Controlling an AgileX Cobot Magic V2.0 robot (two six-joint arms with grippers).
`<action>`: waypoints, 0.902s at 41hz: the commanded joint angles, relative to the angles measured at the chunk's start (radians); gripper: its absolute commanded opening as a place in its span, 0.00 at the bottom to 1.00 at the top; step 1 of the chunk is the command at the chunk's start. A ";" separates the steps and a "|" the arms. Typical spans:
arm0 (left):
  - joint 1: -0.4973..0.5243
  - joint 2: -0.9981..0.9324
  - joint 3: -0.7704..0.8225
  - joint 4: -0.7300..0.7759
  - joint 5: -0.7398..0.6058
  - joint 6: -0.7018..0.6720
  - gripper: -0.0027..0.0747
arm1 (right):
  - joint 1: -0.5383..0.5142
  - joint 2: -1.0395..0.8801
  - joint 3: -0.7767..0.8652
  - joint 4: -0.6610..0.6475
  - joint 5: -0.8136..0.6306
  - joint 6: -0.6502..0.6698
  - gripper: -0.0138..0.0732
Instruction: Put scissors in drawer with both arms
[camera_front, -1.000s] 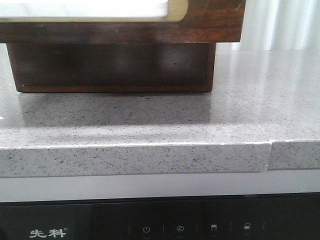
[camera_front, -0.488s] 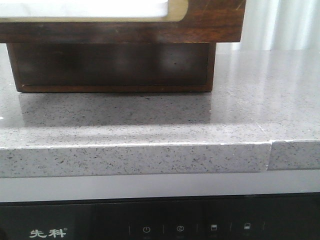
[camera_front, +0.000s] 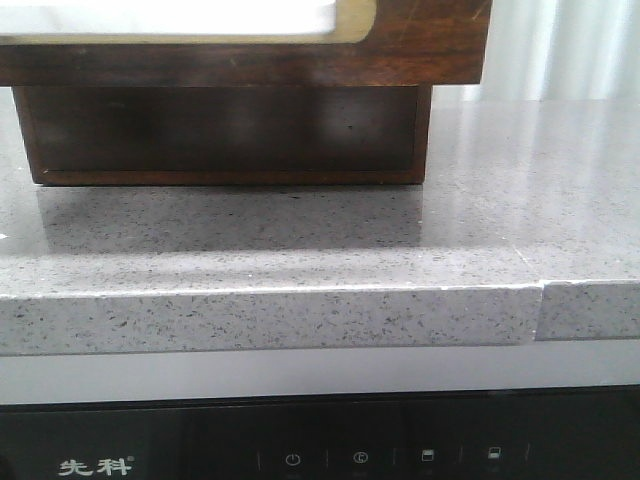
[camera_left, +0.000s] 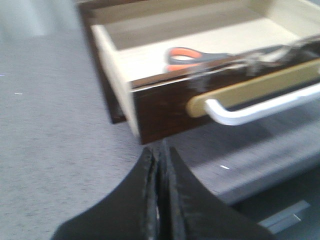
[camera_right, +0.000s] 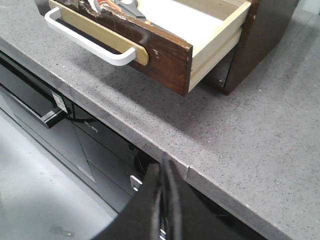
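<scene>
Change vs earlier front frames: none seen; drawer front and counter sit the same in the front view.
Drawer (camera_left: 165, 107): pulled open, dark brown front with cream plate and white bar handle (camera_left: 260, 107); pale interior exposed.
Scissors (camera_left: 200, 58): lie flat inside the open drawer, close behind the front panel.
Scissors axis: long axis runs parallel to the drawer front; in the left wrist view orange-lined loops lie toward 9 o'clock, blades toward 3 o'clock. Blade tips blurred.
Scissors, right wrist view (camera_right: 125, 7): only a grey part and some of the orange loop show at the frame's edge.
Left gripper (camera_left: 159, 165): fingers pressed together, clenched on nothing, over the grey counter (camera_left: 55, 140) short of the drawer.
Right gripper (camera_right: 164, 172): fingers pressed together, empty, above the counter edge, apart from the drawer.
</scene>
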 joint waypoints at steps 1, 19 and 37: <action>0.085 -0.072 0.125 0.004 -0.251 -0.006 0.01 | -0.002 0.009 -0.023 0.000 -0.072 -0.004 0.08; 0.268 -0.360 0.661 -0.083 -0.685 -0.006 0.01 | -0.002 0.009 -0.023 0.000 -0.072 -0.004 0.08; 0.275 -0.362 0.743 -0.072 -0.834 0.000 0.01 | -0.002 0.009 -0.023 0.000 -0.070 -0.004 0.08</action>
